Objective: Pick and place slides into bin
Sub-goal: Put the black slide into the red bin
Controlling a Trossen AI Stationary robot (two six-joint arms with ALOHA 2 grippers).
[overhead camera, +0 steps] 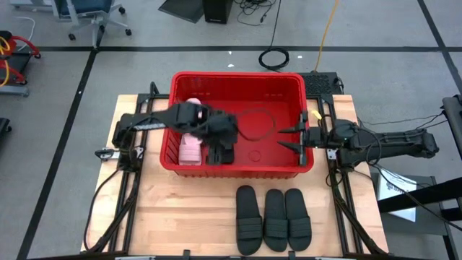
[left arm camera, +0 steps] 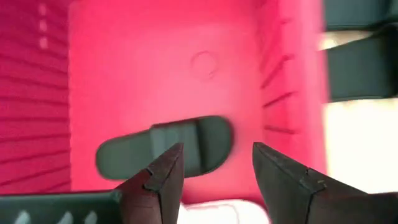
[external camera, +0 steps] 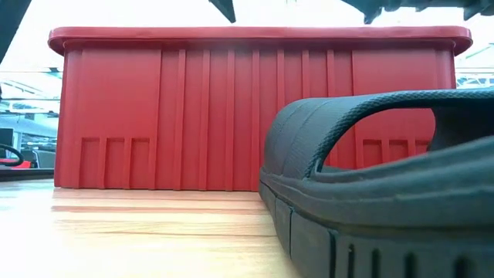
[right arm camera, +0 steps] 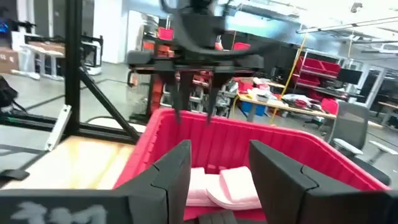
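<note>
The red bin point(overhead camera: 238, 79) stands at the table's far middle. In it lie two pink slides point(right arm camera: 230, 186), which also show in the high view point(overhead camera: 190, 150), and one black slide point(left arm camera: 165, 149) flat on the bin's floor. Three black slides point(overhead camera: 274, 218) lie side by side, soles down, on the table in front of the bin. My left gripper point(left arm camera: 217, 152) is open and empty above the black slide in the bin point(overhead camera: 222, 144). My right gripper point(overhead camera: 287, 139) is open and empty over the bin's right part, pointing toward the table's left point(right arm camera: 217, 152).
The bin's right half point(overhead camera: 267, 144) has bare floor. The low view shows the bin's near wall point(external camera: 231, 116) and one black slide point(external camera: 370, 193) close in front. Bare wood point(overhead camera: 180, 217) lies left of the three slides. Cables point(overhead camera: 274, 58) lie on the floor beyond the table.
</note>
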